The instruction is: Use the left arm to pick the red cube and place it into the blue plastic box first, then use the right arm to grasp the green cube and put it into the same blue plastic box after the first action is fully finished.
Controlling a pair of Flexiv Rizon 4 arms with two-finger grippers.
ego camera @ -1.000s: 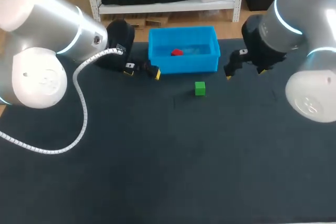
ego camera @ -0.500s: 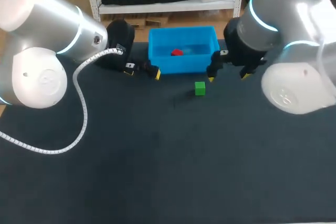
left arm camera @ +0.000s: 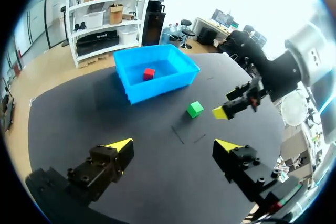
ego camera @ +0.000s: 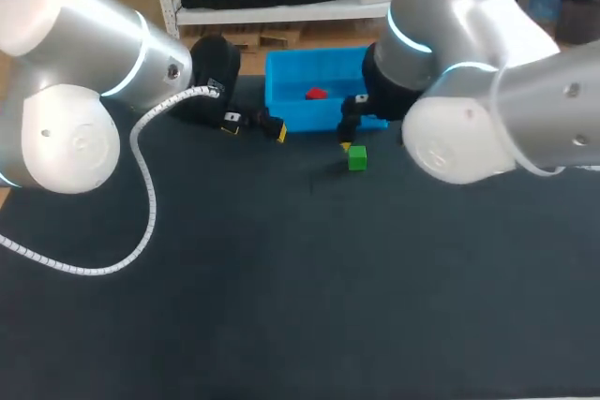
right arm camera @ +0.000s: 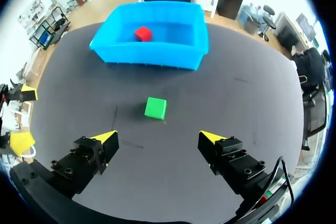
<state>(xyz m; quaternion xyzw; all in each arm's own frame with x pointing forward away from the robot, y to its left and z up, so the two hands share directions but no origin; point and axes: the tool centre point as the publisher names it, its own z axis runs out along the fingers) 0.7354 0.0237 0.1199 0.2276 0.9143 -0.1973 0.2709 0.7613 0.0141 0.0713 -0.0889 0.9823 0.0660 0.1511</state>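
Observation:
The red cube [ego camera: 317,94] lies inside the blue plastic box [ego camera: 323,117] at the back of the table. On the dark mat just in front of the box sits the green cube [ego camera: 357,158]. My left gripper [left arm camera: 174,144] hovers open and empty left of the box's front corner, with the red cube [left arm camera: 149,73] and the green cube [left arm camera: 195,109] well ahead of it. My right gripper [right arm camera: 158,136] hangs open and empty above the mat, with the green cube [right arm camera: 156,107] just ahead between its fingers' line and the box [right arm camera: 147,56] beyond. One right fingertip [ego camera: 345,145] shows beside the green cube.
The dark mat [ego camera: 281,278] covers the whole table, and its front half is bare. My right arm's bulky elbow [ego camera: 459,138] hangs over the mat right of the box. A white cable [ego camera: 145,194] loops from my left arm.
My right arm has swung left from the box's right end to the green cube, its gripper still open. The left arm and both cubes have not moved.

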